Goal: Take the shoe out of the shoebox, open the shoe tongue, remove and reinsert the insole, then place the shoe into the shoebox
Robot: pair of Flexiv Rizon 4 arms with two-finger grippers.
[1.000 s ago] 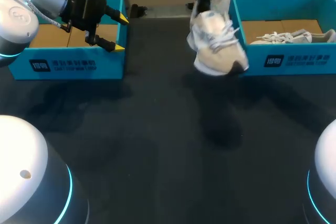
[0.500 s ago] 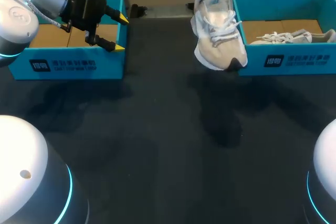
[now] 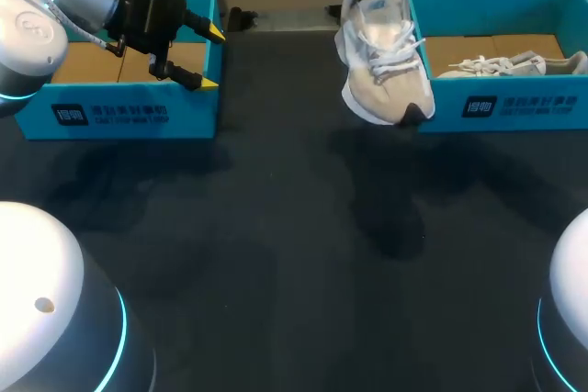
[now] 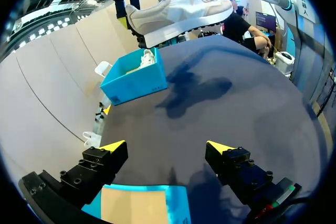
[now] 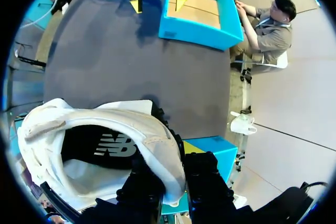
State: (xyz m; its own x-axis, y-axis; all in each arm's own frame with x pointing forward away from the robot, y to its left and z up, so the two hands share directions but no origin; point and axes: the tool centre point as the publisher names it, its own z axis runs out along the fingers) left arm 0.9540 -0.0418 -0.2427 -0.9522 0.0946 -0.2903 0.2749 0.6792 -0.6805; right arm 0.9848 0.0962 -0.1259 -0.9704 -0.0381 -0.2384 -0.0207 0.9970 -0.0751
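- Beige-and-white shoe (image 3: 381,61) hung clear of the table, just beside our right-hand blue shoebox (image 3: 514,107).
- Our right gripper (image 5: 176,156) was clamped on its heel collar.
- Our left gripper (image 3: 211,59) gaped, holding nothing, over the other shoebox's (image 3: 119,117) corner.

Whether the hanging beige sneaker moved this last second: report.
No: the beige sneaker held still in the head view, relative to the blue cardboard shoebox beside it.

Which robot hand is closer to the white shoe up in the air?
Right. The right gripper has its jaws clamped on the heel collar of the beige-and-white laced sneaker. The left gripper hangs open across the table, over the empty blue cardboard shoebox.
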